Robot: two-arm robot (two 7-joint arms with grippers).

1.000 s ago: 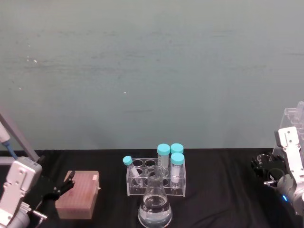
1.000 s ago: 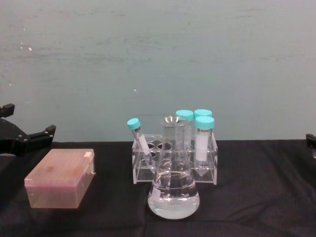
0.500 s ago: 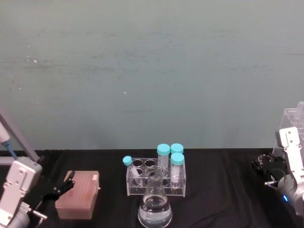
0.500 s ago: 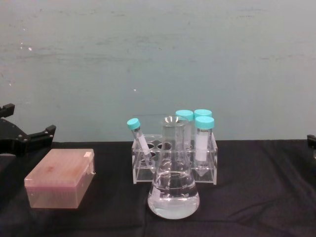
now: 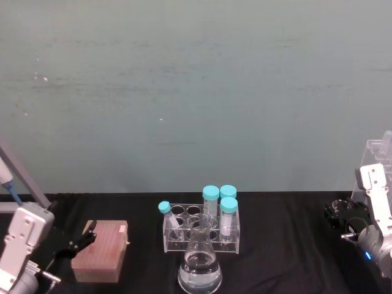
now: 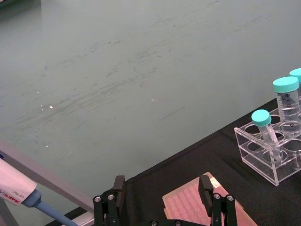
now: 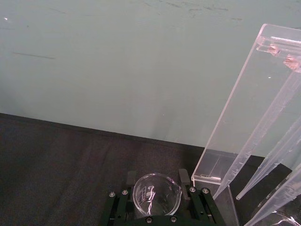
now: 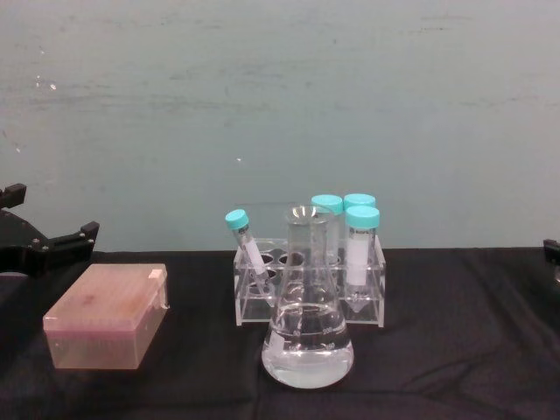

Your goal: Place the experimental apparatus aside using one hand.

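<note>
Right gripper point(image 7: 157, 179) is pinching the small glass beaker point(image 7: 156, 197) by its wall, just beside the acrylic stand point(image 7: 244, 117). It's looking light, rigid, slick and fragile, so I'm favouring a gentle squeeze below the rim. Left gripper point(image 6: 162, 183) is idling, spread open, well apart from the acrylic stand.

Even, soft light — faint glints on flask point(image 8: 308, 350)

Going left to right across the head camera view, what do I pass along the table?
left gripper → pink box → tube rack → small beaker held in the right gripper → clear acrylic stand. The flask overlaps the rack, so it is left out.
</note>
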